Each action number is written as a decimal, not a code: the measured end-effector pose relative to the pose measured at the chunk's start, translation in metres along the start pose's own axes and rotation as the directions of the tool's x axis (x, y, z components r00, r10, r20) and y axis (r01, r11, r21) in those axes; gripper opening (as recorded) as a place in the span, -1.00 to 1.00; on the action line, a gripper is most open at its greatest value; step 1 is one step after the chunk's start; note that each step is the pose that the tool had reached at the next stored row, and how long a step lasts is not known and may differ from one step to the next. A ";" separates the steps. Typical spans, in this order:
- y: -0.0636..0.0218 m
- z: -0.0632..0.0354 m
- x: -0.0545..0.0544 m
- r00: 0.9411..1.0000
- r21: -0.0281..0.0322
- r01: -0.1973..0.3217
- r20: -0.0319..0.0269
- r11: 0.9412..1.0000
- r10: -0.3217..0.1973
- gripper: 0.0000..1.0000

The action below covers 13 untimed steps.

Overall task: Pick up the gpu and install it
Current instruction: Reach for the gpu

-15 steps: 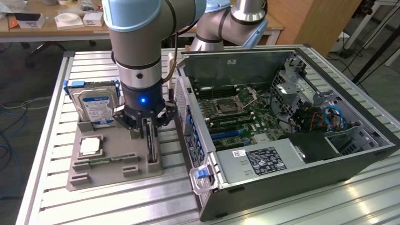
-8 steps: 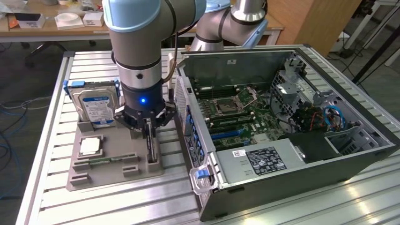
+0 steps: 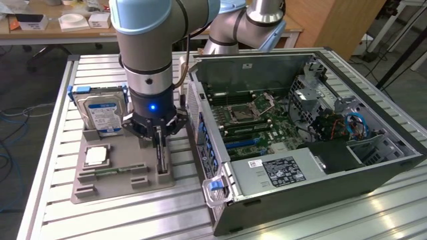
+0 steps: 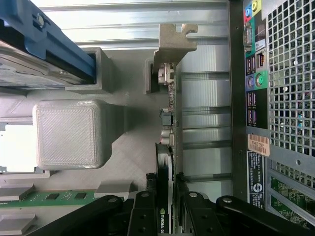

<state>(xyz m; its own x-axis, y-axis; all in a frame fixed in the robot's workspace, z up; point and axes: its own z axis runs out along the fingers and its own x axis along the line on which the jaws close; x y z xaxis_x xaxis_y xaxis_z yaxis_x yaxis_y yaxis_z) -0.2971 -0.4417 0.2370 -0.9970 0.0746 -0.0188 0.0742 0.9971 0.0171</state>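
- The arm [image 3: 150, 45] hangs straight down from 12 o'clock in the exterior view. Its wrist points at the worktop [image 3: 120, 220].
- The wrist is right above the gray holder [image 3: 113, 187].
- The gpu [image 3: 159, 155] stands on its thin edge in a slot of the holder, just under the wrist. Its bottom edge sits in the slot.
- The jaws are down over the top edge of the gpu, one on each side. The gap is narrow, with very little room left. I cannot tell if they squeeze the gpu yet.
- In the wrist view, the silver bracket [image 4: 172, 44] is at the end of the gpu far from the jaws.
- In the exterior view, the holder lies at 9 o'clock from the open case [image 3: 320, 200], just beside it.
- The drive [image 3: 103, 115] stands at 11 o'clock from the gpu.
- The chip [image 3: 97, 156] lies at 9 o'clock from the gpu, and the memory stick [image 3: 110, 171] at 8 o'clock.
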 end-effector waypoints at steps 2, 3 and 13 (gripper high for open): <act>0.0000 0.0000 0.000 1.000 0.000 0.000 0.000 1.000 0.000 -0.48; 0.0000 0.0000 0.000 1.000 0.000 0.000 0.000 1.000 0.000 -0.48; 0.0000 0.0000 0.000 1.000 0.000 0.000 0.000 1.000 0.000 -0.48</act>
<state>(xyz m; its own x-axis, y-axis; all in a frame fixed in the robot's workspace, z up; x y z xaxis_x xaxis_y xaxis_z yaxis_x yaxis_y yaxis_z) -0.2970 -0.4417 0.2370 -0.9970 0.0746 -0.0189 0.0743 0.9971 0.0171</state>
